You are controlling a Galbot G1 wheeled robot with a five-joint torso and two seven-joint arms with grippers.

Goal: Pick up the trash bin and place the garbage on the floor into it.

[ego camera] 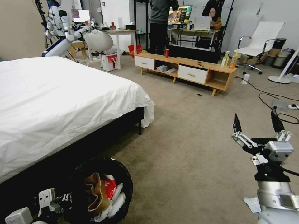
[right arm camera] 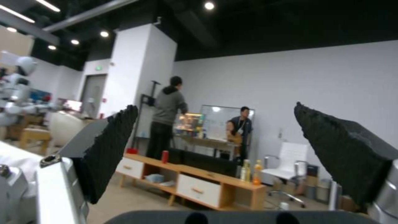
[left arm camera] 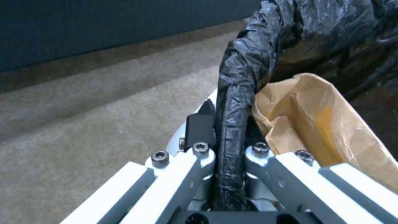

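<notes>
The trash bin [ego camera: 98, 189] was seen low in the head view, close beside the dark side of the bed [ego camera: 56, 102], and it was lined with a crinkled black bag. Inside it, a crumpled brown paper bag [ego camera: 96, 194] was packed next to a flat red snack packet [ego camera: 110, 187], and white tissues [ego camera: 116, 199] were tucked along the edge nearest the open carpet.

The left gripper [left arm camera: 227, 146] was closed on the rim of the trash bin, so the bin was held by that edge. In the left wrist view the bag-wrapped rim [left arm camera: 234, 102] was pinched tight between the two fingers, and the brown paper bag was pressed just beside the inner finger.

The right gripper [ego camera: 256, 123] was held up over bare carpet, well apart from the bin, with its fingers spread wide and nothing between them.

In the right wrist view, a low wooden cabinet [right arm camera: 186, 183] was seen far across the room between the two black finger pads [right arm camera: 110, 149]. A red can [right arm camera: 165, 156] and two drink bottles [right arm camera: 251, 169] were stood upright on top of it.
</notes>
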